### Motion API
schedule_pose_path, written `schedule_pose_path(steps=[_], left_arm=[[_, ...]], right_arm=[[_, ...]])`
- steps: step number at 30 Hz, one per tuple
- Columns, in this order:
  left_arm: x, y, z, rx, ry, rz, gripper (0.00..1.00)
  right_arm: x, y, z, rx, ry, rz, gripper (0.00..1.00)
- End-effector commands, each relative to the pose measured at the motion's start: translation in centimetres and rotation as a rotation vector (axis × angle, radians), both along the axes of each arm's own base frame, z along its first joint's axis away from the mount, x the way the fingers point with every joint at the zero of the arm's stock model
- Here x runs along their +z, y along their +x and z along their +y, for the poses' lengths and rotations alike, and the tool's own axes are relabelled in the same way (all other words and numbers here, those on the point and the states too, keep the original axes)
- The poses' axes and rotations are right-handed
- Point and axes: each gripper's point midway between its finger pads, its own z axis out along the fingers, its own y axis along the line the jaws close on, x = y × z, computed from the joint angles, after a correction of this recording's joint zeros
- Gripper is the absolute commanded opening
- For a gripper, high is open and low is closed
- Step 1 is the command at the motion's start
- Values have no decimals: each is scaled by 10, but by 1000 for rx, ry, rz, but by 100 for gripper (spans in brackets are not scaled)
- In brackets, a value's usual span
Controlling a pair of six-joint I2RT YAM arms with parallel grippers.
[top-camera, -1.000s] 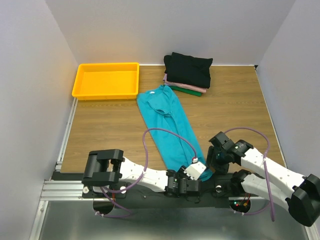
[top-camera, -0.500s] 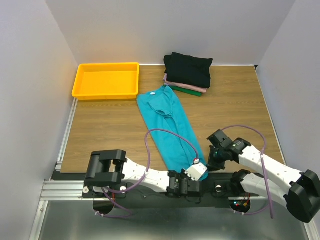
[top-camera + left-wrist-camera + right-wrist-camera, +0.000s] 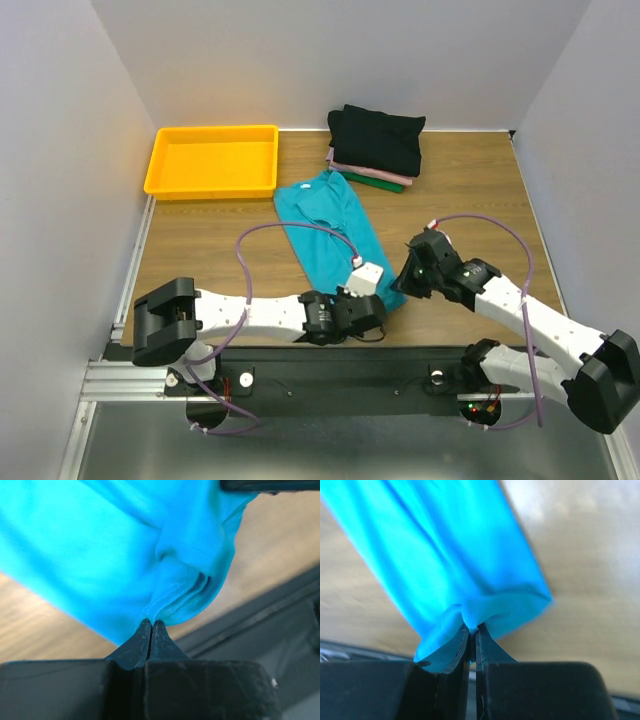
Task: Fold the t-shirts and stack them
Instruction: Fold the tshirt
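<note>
A plain teal cloth t-shirt (image 3: 330,225) lies folded into a long narrow strip on the brown wooden table (image 3: 470,210). It runs at a slant from its collar end, near the far middle, down toward the near edge where both arms have reached in. The far part rests flat on the wood. The near hem end is gathered up between the two grippers, which sit close together with only that bunched cloth between them.

From the left wrist, the left gripper (image 3: 151,625) has its black fingers pressed tight together, tips meeting on a fold of the hem. The stitched edge puckers out right above the tips and the rest of the cloth spreads away beyond them. From the right wrist, the right gripper (image 3: 472,629) is likewise pinched almost closed, with only a thin slit between the fingers. A small lip of teal fabric is caught at the tips at the strip's corner. The shirt stretches away from it across the table.

Right beside the teal collar end, at the far side right of centre, stands a neat pile. A black folded shirt (image 3: 375,135) is on top, a pale pink shirt (image 3: 362,172) shows under it, and a dark green shirt (image 3: 388,184) peeks out at the bottom. A yellow plastic tray (image 3: 160,165) sits in the far left corner, just beside the teal collar end but not touching it.
</note>
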Motion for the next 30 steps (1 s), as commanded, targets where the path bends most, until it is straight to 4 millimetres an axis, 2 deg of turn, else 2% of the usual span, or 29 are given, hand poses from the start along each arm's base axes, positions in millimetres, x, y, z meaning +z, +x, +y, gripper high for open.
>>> schedule_pose_path(steps=[1, 2, 5, 6, 10, 15, 18, 21, 27, 28, 30], left_arm=[[17, 31, 20, 90, 4, -78, 0], [18, 45, 30, 141, 12, -86, 0], [25, 62, 37, 191, -27, -95, 0], [27, 73, 43, 220, -33, -102, 0], [34, 104, 58, 306, -52, -132, 0], [39, 140, 69, 375, -68, -147, 0], [38, 153, 75, 401, -68, -140, 0], [37, 170, 84, 441, -59, -145, 0], [24, 190, 85, 452, -71, -110, 0], [21, 195, 85, 462, -61, -106, 0], [16, 204, 91, 487, -46, -90, 0]], right_arm=[[50, 66, 21, -103, 92, -265, 7], [52, 70, 25, -102, 103, -276, 7], [56, 93, 38, -92, 85, -301, 7], [59, 104, 44, -81, 68, -312, 7], [67, 134, 44, -126, -10, -365, 7], [75, 161, 46, -149, -73, -414, 7], [72, 175, 53, -137, -96, -412, 7], [59, 189, 56, -132, -112, -382, 7], [40, 212, 64, -113, -128, -347, 8], [38, 217, 61, -124, -136, -345, 9], [33, 224, 61, -128, -140, -335, 18]])
